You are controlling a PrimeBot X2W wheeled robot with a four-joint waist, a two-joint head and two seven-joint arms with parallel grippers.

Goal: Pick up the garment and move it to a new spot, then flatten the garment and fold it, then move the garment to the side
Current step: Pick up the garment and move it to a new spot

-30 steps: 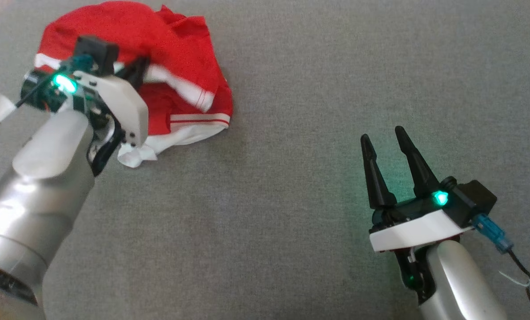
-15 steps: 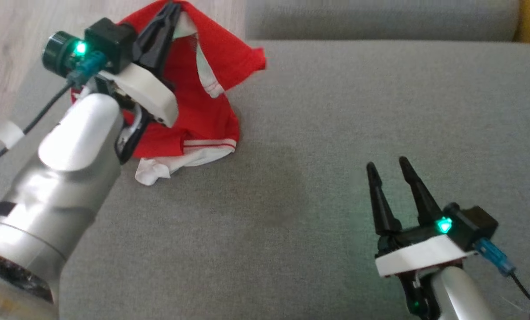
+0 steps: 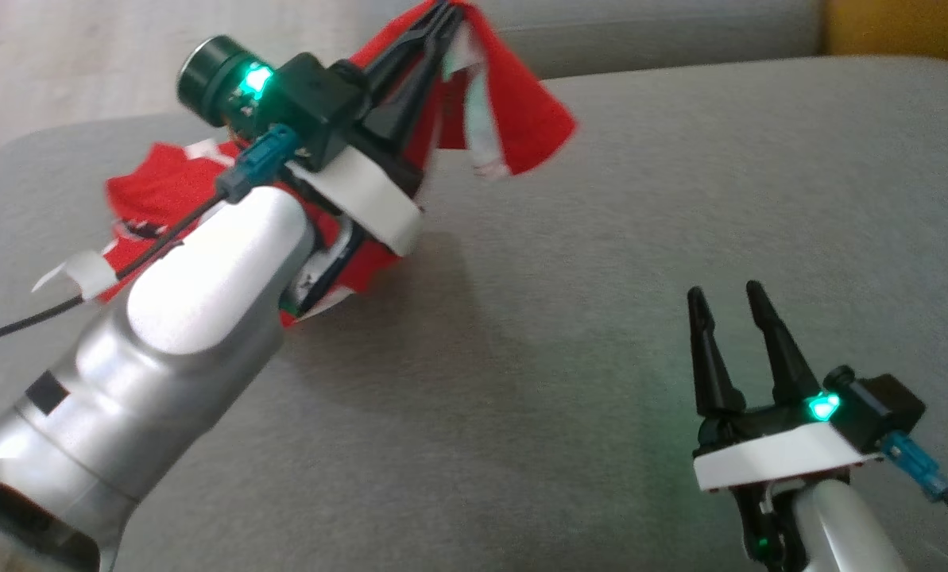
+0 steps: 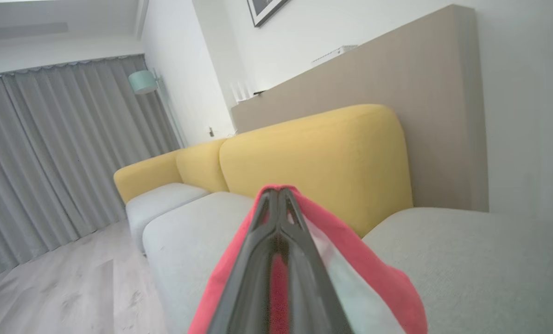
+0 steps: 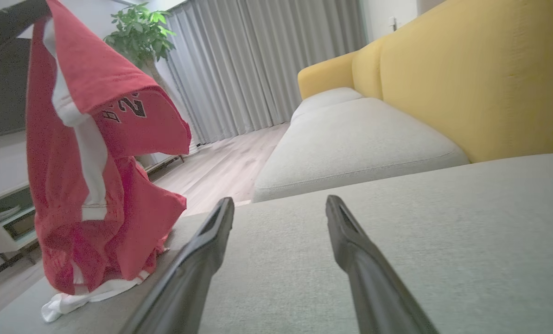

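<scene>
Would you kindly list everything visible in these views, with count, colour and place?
seat cushions: three, grey, one under the arms, two beyond.
jersey: one, red with white trim, held aloft at the left, lower end on the nearest cushion.
sofa back: one, yellow, behind the cushions.
curtains: one run, grey, far wall.
potted plant: one, green, by the curtains.
floor lamp: one, pale teal shade, beside the curtains.
floor: one, pale wood, beside the sofa.
left gripper: one, dark jaws shut on the jersey, raised.
right gripper: one, dark jaws open, low at the right, holding nothing.
</scene>
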